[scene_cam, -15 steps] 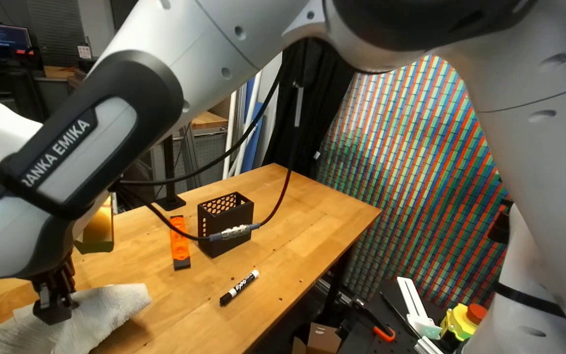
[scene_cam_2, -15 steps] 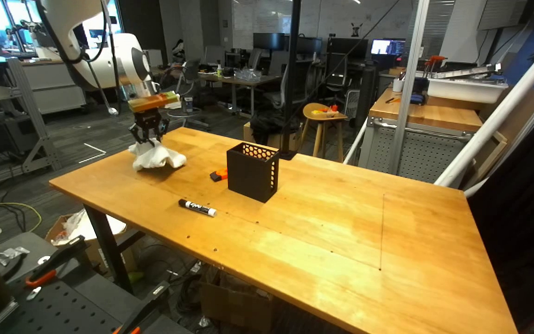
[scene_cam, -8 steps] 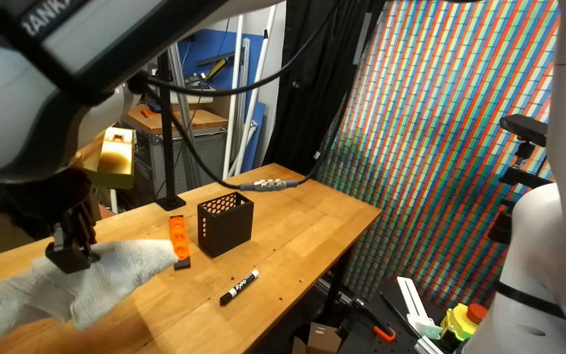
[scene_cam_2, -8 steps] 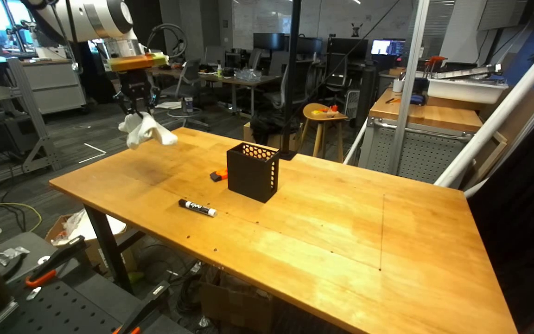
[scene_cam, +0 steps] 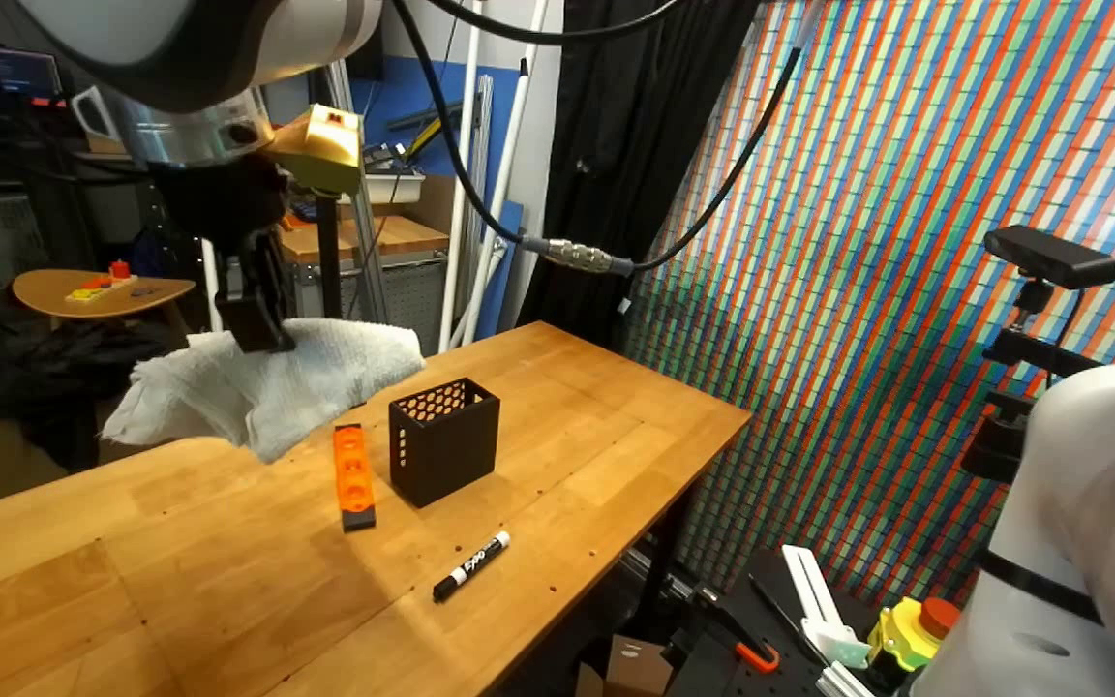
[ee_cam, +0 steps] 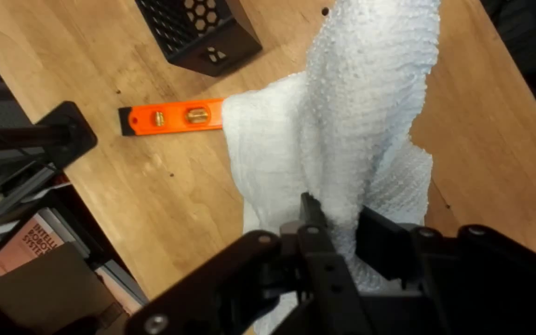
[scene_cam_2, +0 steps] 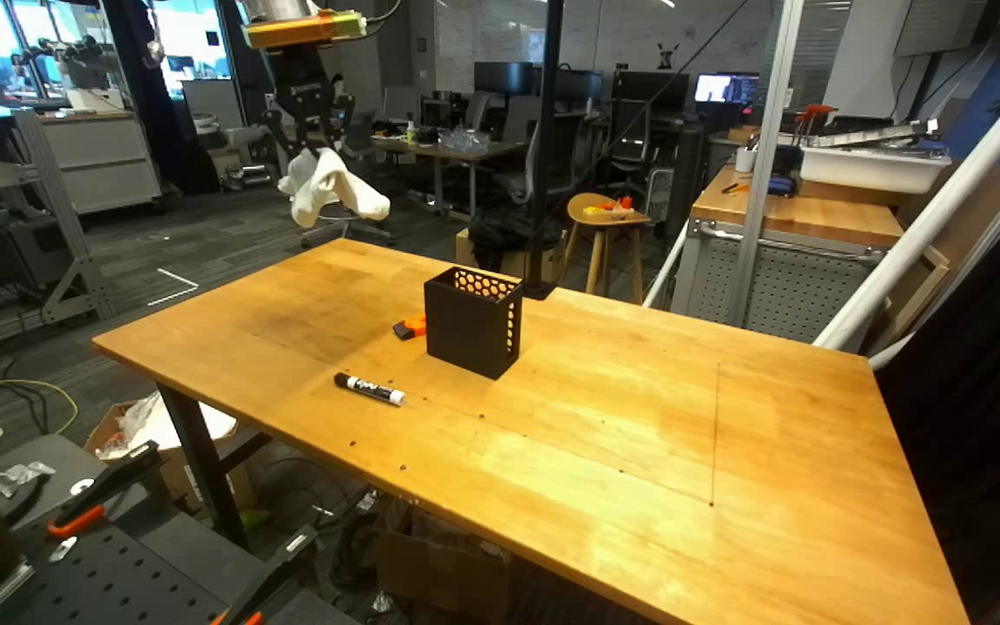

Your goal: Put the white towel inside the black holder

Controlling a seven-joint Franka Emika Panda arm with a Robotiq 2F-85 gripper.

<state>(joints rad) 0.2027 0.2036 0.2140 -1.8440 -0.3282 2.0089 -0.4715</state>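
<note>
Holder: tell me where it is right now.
In an exterior view, the holder stands on the table, left of picture centre, just right of the orange level and beyond the marker.

The table (scene_cam_2: pixel 587 425) bears black holder (scene_cam_2: pixel 468 325), orange level (scene_cam: pixel 354 476) — and marker (scene_cam: pixel 471 566).

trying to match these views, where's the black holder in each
In an exterior view: black holder, left of and below centre.
In an exterior view: black holder, near centre.
In the wrist view: black holder, left of centre, cut by top edge.
Shared landmark: orange level, near it in all three.
</note>
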